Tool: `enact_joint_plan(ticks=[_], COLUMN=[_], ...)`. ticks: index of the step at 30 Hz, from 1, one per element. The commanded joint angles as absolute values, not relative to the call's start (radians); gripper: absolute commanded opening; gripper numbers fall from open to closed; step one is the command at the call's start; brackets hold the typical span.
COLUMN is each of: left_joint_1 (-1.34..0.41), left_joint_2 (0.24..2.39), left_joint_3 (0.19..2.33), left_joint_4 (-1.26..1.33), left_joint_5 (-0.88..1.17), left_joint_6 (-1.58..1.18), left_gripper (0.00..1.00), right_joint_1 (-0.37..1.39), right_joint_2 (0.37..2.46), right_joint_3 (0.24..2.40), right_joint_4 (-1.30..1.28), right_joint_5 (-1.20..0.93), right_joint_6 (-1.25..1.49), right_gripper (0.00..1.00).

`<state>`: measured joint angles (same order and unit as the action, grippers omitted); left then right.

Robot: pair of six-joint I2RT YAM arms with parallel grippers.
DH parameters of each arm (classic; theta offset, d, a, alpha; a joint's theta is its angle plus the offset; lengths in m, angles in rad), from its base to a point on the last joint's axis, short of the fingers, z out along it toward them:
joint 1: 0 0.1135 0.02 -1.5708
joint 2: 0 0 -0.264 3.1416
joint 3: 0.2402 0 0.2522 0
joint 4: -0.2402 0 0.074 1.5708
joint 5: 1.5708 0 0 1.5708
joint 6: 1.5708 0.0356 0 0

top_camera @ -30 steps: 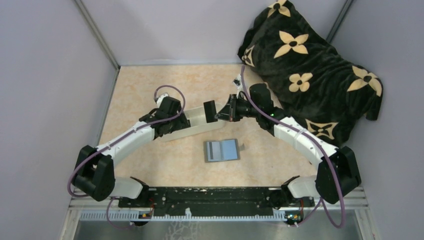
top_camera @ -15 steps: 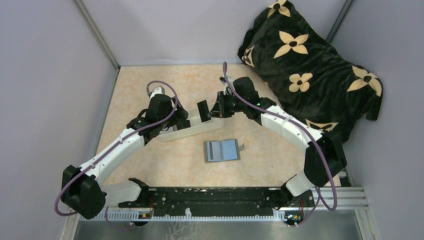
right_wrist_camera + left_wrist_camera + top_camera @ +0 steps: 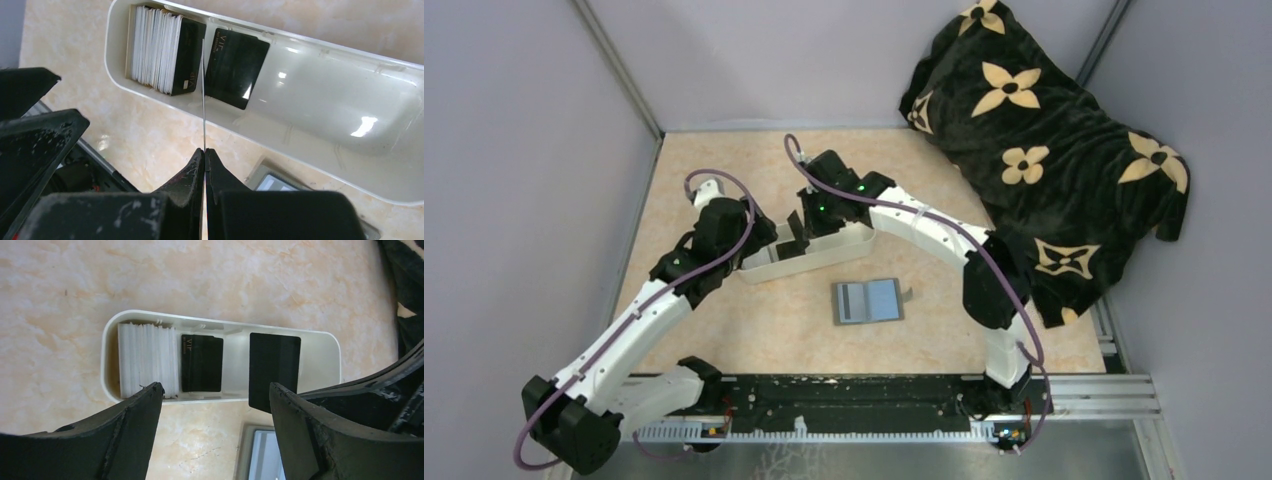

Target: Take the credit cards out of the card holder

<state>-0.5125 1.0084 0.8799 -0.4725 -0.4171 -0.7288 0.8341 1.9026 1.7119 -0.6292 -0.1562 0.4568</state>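
Note:
The card holder (image 3: 867, 300), a grey wallet, lies open and flat on the table in front of the white tray (image 3: 849, 243). My right gripper (image 3: 205, 150) is shut on a black credit card (image 3: 274, 371), seen edge-on in the right wrist view, and holds it upright over the tray's left half. In the tray stand a stack of pale cards (image 3: 155, 49) and a black card marked VIP (image 3: 235, 67). My left gripper (image 3: 215, 390) hangs open above the tray's near wall with nothing between its fingers. A corner of the card holder (image 3: 260, 455) shows below it.
A black blanket with tan flowers (image 3: 1044, 140) covers the back right corner. Grey walls close the table in on the left, back and right. The two grippers are close together at the tray's left end (image 3: 754, 265).
My right arm has carried the black card leftwards along the tray to its left half. The left arm has drawn back to the left, and its jaws have opened a little wider.

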Motion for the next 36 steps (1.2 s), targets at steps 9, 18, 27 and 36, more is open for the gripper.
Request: enact_joint_plan(ticks=[9,18,27,36], left_joint_1=[-0.500,-0.498,-0.495,-0.495], left_joint_2=[0.897,0.887,0.892,0.879], left_joint_3=[0.824,0.799,0.797,0.785], left_joint_4=[-0.574,-0.568,-0.555,-0.555], left_joint_5=[-0.509,-0.483,-0.470,-0.467], left_joint_6=[-0.742,-0.743,-0.736,-0.733], left_gripper=[0.85,0.85,0.85,0.85], right_joint_1=[0.934,0.951,0.951,0.951], right_joint_2=[2.077,2.140,2.200,2.247], right_joint_3=[1.966,2.044,2.174,2.232], right_joint_4=[-0.803,-0.842,-0.907,-0.963], right_joint_5=[0.009,0.050,0.077,0.061], right_joint_6=[0.450,0.456,0.457,0.454], right_gripper=[0.00,0.00,0.00,0.00])
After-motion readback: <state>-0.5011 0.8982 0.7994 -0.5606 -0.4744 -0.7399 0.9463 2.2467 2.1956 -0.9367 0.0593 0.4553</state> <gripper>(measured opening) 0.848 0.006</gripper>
